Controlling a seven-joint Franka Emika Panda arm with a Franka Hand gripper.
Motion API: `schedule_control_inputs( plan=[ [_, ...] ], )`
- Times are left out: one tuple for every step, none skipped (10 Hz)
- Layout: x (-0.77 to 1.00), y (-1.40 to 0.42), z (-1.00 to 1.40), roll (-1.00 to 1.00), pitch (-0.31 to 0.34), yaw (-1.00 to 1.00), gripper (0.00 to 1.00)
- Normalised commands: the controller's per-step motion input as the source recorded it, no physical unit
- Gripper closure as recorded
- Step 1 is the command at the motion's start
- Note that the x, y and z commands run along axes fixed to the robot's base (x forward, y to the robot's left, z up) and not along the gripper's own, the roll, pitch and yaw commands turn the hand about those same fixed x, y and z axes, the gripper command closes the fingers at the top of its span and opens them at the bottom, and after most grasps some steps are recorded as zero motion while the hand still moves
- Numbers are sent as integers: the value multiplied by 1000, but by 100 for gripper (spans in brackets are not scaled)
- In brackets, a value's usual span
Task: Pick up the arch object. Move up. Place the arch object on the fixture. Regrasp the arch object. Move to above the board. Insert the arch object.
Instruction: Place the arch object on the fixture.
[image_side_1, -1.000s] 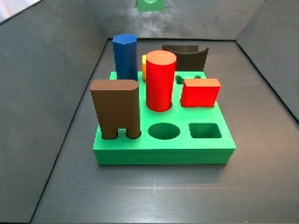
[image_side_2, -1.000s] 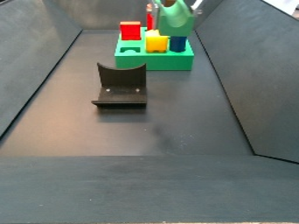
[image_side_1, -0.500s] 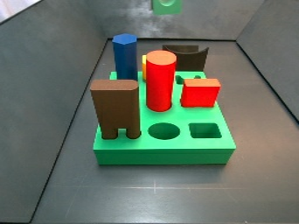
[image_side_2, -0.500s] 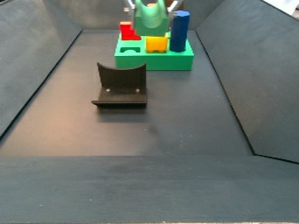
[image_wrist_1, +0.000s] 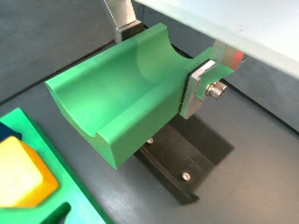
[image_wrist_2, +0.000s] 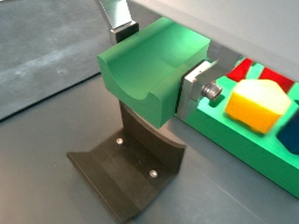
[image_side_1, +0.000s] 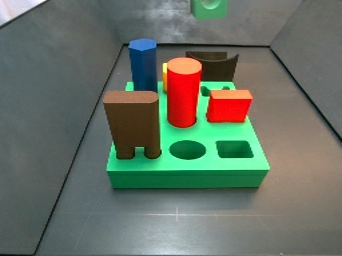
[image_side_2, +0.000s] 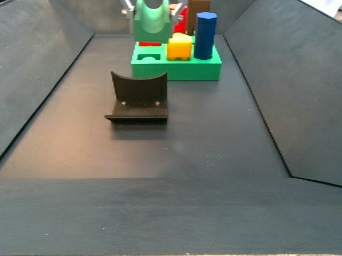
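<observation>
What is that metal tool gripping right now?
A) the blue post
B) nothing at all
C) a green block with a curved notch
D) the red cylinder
C: in both wrist views the tool is shut on the green arch object, its half-round notch showing, above the fixture.

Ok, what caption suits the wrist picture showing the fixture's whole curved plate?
Gripper clamps the green arch object above the dark fixture, beside the green board.

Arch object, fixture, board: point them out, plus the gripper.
arch object (image_wrist_1: 111, 87), wrist view, curved notch face.
fixture (image_side_2: 136, 98), side view, upright back.
board (image_side_1: 187, 178), side view, front wall.
gripper (image_wrist_1: 162, 52), wrist view, midway between fingertips, clamping the arch object above the fixture.
</observation>
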Motion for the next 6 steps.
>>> schedule_control_inputs(
  plan=[
    [239,7,-6,-124,94,-2,100],
    [360,677,159,-1000,334,-6,100],
    [281,664,162,-1000,339,-14,100],
    [214,522,76,-1000,334,-56,100],
    [178,374,20,-1000,325,-77,100],
    [155,269,15,-1000,324,-97,100]
  ],
)
